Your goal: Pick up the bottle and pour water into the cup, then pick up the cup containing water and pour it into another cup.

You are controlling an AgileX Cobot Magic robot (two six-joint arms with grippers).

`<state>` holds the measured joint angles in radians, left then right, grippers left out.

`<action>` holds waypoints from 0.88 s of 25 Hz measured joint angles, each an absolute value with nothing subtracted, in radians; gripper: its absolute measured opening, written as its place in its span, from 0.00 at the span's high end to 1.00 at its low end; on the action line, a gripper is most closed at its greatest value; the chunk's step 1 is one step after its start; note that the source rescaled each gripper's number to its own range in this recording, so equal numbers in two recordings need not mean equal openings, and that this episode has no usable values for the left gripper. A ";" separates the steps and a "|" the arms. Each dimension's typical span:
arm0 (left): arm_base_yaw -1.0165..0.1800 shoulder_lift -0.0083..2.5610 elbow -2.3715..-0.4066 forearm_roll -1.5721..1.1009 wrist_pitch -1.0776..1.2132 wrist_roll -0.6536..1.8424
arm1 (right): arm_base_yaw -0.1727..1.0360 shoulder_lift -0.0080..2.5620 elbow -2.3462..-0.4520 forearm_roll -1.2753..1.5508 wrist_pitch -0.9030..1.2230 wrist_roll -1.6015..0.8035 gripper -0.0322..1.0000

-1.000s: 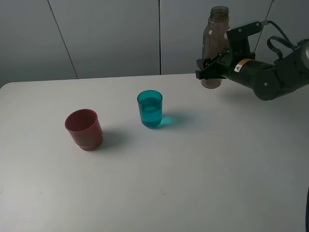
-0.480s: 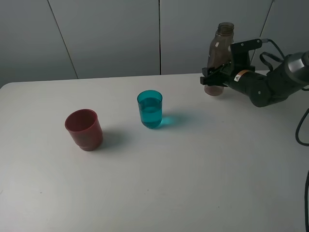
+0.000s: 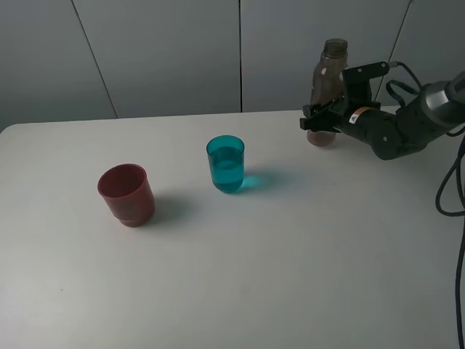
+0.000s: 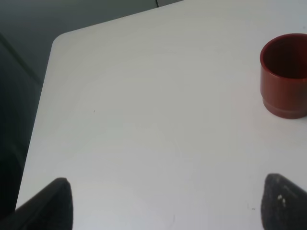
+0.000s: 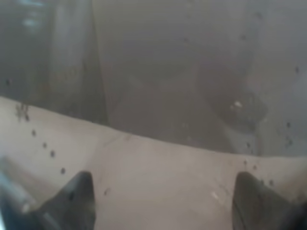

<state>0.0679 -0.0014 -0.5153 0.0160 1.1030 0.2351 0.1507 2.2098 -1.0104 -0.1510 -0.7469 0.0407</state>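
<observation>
The smoky grey-brown bottle stands upright at the back right of the table, its base on or just above the surface. My right gripper is shut on its lower part; in the right wrist view the bottle fills the picture between the two fingertips. The teal cup stands mid-table with water in it. The dark red cup stands to its left and looks empty; it also shows in the left wrist view. My left gripper is open and empty over the table's left part, out of the exterior view.
The white table ends at a grey wall behind the bottle. Its left edge and rounded back-left corner show in the left wrist view. The right arm's cables hang at the far right.
My right gripper has carried the bottle down and back toward the table's rear right, from held high to standing upright. The cups have not moved.
</observation>
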 joint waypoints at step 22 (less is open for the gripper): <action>0.068 -0.001 -0.515 0.016 1.103 0.231 | 0.151 2.210 -1.010 -0.243 -0.717 0.149 0.03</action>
<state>0.0679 -0.0014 -0.5153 0.0160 1.1030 0.2310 0.1507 2.2103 -1.0104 -0.2433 -0.7175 0.1494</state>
